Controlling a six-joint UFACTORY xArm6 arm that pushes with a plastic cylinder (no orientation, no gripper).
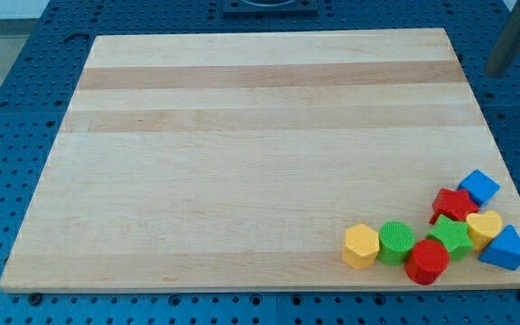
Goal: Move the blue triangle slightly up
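Note:
The blue triangle [506, 248] lies at the board's bottom right corner, by the right edge. It touches the yellow heart [484, 227] on its upper left. My tip [497, 71] is at the view's top right, just off the wooden board's [242, 135] right edge, far above the blue triangle and touching no block.
The other blocks cluster along the bottom right. A blue cube [479, 187] and a red star [454, 205] lie above the heart. A green star [450, 236], a red cylinder [426, 262], a green cylinder [396, 241] and a yellow hexagon [361, 246] run leftward.

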